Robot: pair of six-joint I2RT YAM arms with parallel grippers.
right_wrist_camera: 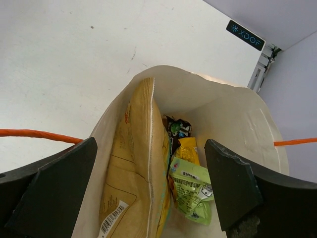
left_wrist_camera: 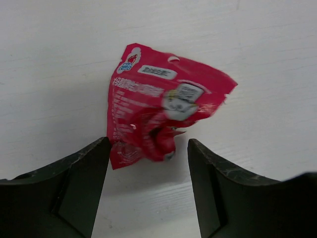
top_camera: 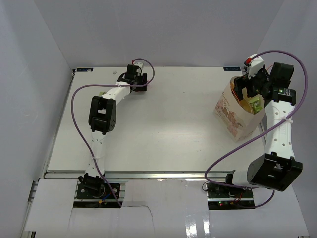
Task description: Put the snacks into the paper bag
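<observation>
White table (top_camera: 163, 124), pale walls (top_camera: 173, 29) | left jaws spread at pink wrapper (left_wrist_camera: 158, 109) | right jaws spread over paper bag (right_wrist_camera: 247, 119)

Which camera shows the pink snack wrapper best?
Left wrist: the pink wrapper lies crumpled on the table, close up, print visible. The top view hides it under the left gripper; right wrist doesn't show it.
</observation>
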